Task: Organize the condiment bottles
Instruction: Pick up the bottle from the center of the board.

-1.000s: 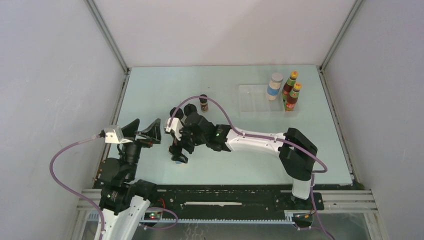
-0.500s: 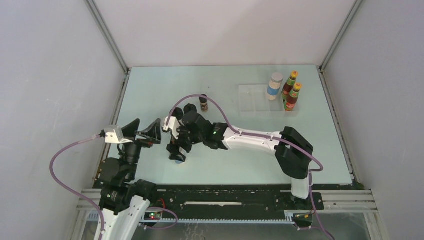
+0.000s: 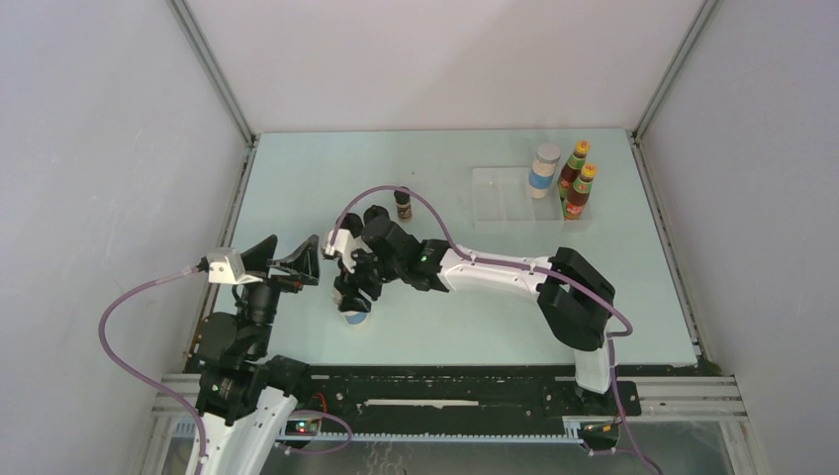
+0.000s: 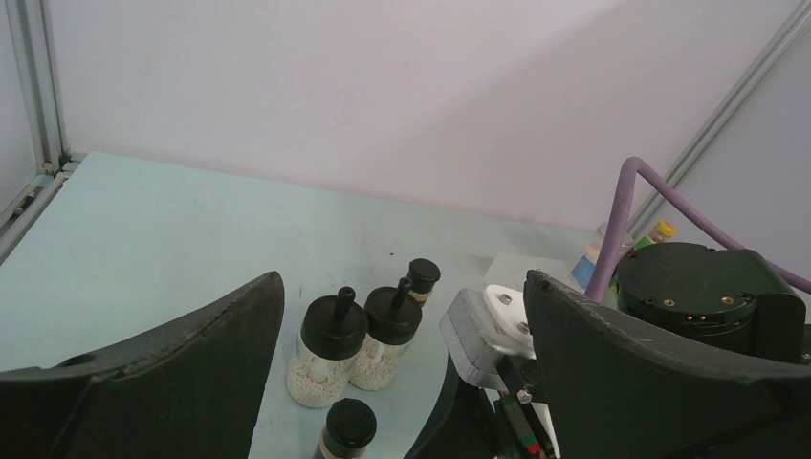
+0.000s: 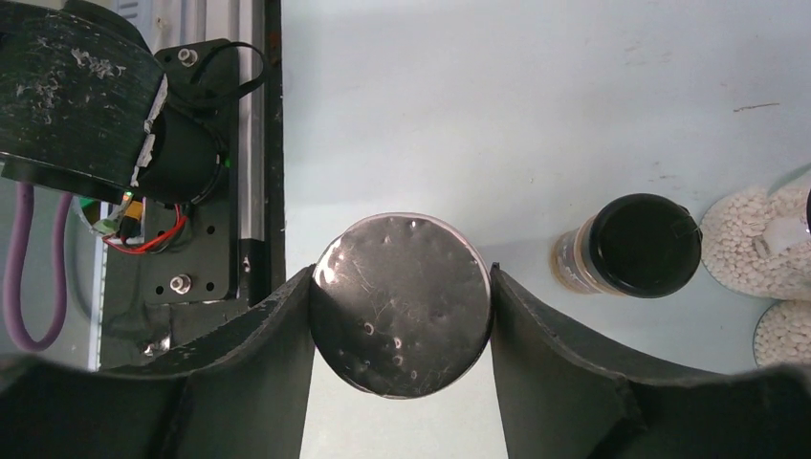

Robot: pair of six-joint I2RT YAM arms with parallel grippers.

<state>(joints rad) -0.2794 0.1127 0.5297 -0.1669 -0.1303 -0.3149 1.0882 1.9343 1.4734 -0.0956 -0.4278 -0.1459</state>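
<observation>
Firstly, the table is a smooth, matt sheet of pale mint green with a few small marks on it. Plain white walls close it in on three sides, and thin aluminium posts stand at the far corners. Along the near edge runs a black metal rail, where both arms are bolted.

At the far right lies a flat tray of clear plastic. On its right end a grey-lidded jar with a blue label stands upright. Just beside it stand two slim red sauce bottles with yellow caps.

The right gripper is stretched out to the near left part of the table and grips the second grey-lidded jar. Its two black, curved fingers press on both sides of the round lid. The lid looks like dull metal, scratched, with small holes in it.

Just on the far side of this jar stands a tiny dark jar with a glossy black round cap. Behind it are two black-lidded pale jars, close together and filled with white grains. Another tiny dark jar stands alone, farther away, near the middle of the table.

The left gripper hangs at the near left with its fingers spread wide and nothing between them.
</observation>
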